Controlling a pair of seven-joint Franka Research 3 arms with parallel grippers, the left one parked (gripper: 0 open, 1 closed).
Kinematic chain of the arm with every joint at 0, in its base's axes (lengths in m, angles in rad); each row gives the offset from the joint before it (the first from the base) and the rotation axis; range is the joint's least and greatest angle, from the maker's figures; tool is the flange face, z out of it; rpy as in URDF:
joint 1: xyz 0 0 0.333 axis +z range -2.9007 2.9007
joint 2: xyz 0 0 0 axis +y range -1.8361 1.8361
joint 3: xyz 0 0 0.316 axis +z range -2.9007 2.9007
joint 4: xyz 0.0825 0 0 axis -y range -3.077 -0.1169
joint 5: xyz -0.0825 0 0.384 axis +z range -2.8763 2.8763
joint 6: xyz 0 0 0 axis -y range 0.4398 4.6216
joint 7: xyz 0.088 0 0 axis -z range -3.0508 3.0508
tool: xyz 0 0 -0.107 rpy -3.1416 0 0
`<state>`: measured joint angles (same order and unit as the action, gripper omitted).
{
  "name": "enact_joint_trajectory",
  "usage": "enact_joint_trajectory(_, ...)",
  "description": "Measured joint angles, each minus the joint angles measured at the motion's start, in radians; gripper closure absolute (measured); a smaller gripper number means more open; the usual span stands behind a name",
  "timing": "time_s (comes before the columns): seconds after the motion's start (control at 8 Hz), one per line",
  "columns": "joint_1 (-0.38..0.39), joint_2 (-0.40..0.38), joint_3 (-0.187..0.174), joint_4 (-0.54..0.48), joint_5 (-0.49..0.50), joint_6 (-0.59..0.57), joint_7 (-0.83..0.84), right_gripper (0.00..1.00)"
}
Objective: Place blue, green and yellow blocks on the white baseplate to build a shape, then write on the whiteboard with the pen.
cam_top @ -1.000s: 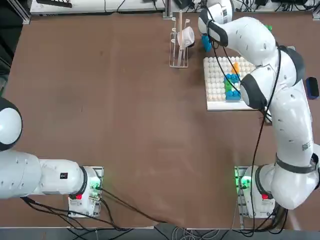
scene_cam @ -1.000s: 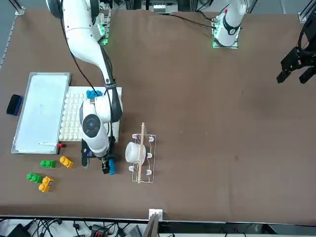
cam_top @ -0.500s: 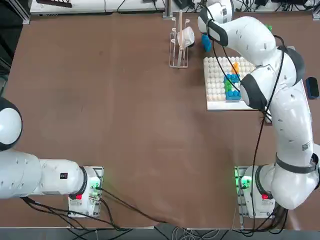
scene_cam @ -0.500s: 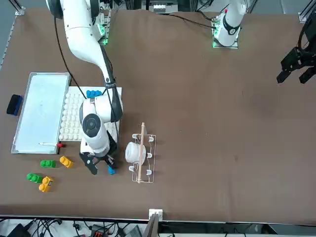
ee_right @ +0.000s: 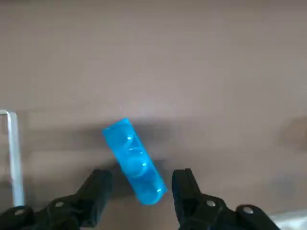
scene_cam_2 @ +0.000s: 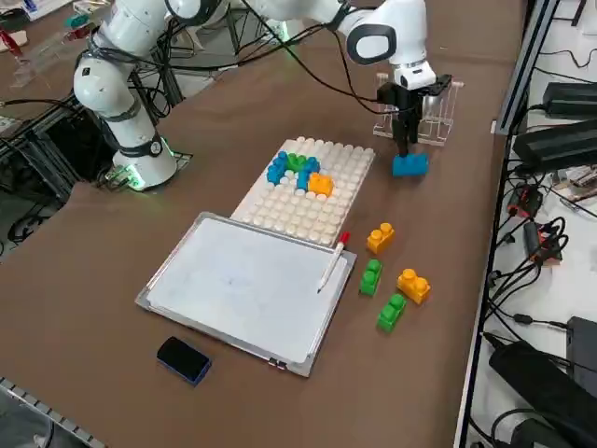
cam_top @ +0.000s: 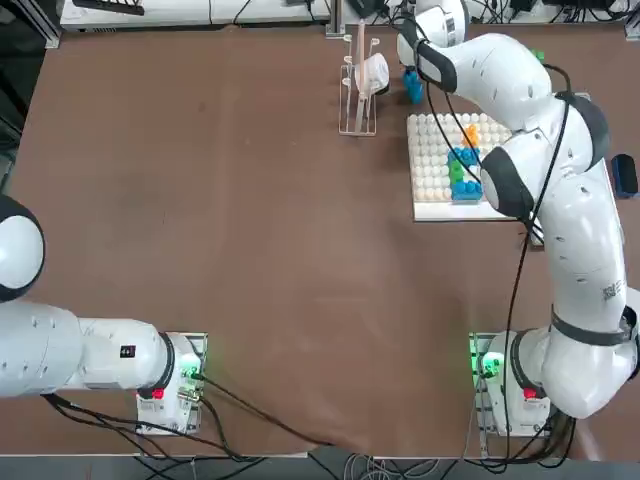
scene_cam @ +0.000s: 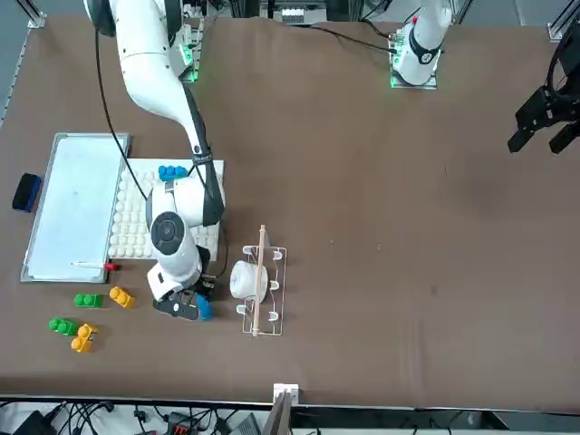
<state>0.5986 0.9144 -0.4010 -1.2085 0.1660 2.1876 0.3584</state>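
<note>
While the right gripper (ee_right: 136,184) hangs with fingers spread astride the blue block (ee_right: 134,161), nothing is held. Block lies on the table (scene_cam_2: 448,215), near the white baseplate (scene_cam_2: 322,191). Likely light, rigid, slick; best pinched across its long flat sides.

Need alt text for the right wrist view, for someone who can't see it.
The right gripper hangs open over the brown table, its two dark fingers on either side of a blue block lying askew between them, not yet gripped. A thin clear rack edge shows nearby.

Bright blue block (ee_right: 134,162), black end effector (ee_right: 140,191) fingers, brown table (cam_top: 250,220), white studded baseplate (scene_cam_2: 331,191).
</note>
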Motion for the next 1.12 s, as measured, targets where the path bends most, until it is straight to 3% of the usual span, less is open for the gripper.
enact_joint_trajectory(0.5, -0.024, 0.032, 0.050, 0.000, 0.000, 0.078, -0.099, 0.29)
enact_joint_trajectory(1.12, -0.040, 0.039, 0.052, 0.000, 0.000, 0.084, -0.178, 0.29)
